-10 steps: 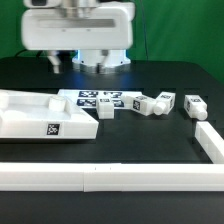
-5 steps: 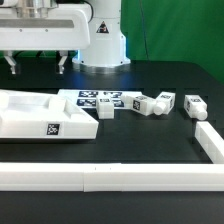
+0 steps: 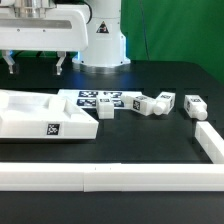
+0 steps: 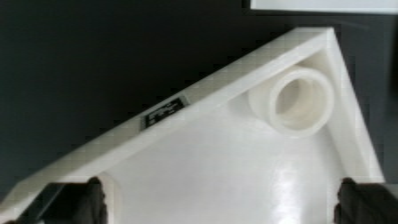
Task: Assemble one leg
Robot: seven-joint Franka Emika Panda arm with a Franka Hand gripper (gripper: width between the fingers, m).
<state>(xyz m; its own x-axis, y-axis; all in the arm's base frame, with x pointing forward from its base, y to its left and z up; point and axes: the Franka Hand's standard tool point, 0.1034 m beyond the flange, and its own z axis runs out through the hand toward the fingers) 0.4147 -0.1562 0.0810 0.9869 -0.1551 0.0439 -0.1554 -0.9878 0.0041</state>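
- The claw is wide open and holds nothing.
- A big white panel with a round hole lies right under the claw.
- The legs lie on the table, well away from the claw, toward the exterior view's right.

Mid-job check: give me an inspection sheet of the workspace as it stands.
Surface: black table, with white rails along its near edge and the exterior view's right edge.
Job's things: legs lie loose beside the marker board; panel lies flat, and the one socket seen into is empty.
Clutter: nothing seen.
Grippers: pincer open, holding nothing, above the panel.
Cables: a black one hangs behind the arm.
Surroundings: green backdrop; arm base behind the table.
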